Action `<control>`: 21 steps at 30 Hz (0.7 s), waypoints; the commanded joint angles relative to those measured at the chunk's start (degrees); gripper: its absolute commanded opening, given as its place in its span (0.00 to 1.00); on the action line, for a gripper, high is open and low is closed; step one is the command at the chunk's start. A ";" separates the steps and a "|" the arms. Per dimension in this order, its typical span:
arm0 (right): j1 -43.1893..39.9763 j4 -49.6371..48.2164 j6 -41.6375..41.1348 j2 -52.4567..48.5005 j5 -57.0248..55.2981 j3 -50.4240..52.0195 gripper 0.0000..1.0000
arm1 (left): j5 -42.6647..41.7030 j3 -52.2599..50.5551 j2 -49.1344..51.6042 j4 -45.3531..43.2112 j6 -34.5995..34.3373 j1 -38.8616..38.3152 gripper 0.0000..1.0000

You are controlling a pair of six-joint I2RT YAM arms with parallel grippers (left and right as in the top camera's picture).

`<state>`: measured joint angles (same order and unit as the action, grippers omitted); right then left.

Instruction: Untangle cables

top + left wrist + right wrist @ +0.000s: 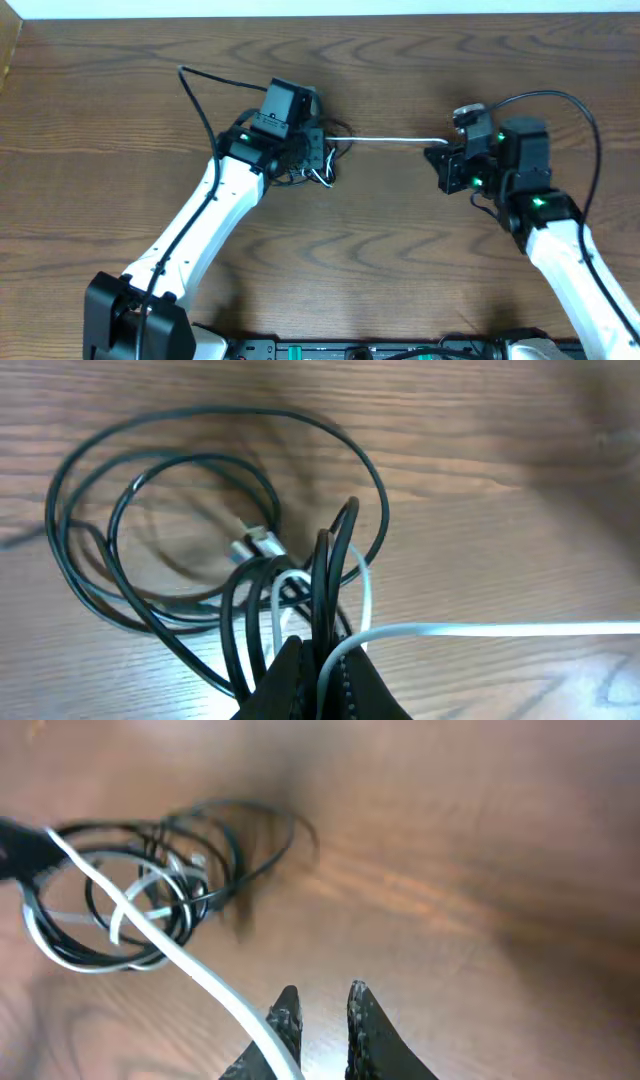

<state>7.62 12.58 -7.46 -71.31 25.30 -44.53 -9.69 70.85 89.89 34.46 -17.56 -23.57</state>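
Observation:
The black cable (230,412) hangs in several loops above the wooden table, tangled with the white cable (500,628). A small silver plug (262,543) sits inside the loops. My left gripper (320,660) is shut on strands of both cables at the tangle (315,172). The white cable (390,140) runs straight and taut from there to my right gripper (442,160). In the right wrist view the white cable (200,970) passes along the outer side of the left finger. The right gripper's (320,992) tips stand slightly apart with nothing between them. The tangle (170,890) lies ahead of it.
The brown wooden table (380,250) carries both arms. A thin black strand (198,98) trails off to the upper left of the left arm. A thick black arm wire (580,110) arcs over the right arm. The table's far edge (400,14) is at the top.

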 commanded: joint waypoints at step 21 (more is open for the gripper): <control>10.86 5.86 1.68 -4.63 14.08 -0.68 0.45 | -38.66 0.31 -0.42 -14.25 7.02 -2.75 0.08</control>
<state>17.63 18.46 -5.82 -75.29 38.87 -44.64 -48.95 70.63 89.84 21.54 -11.53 -26.46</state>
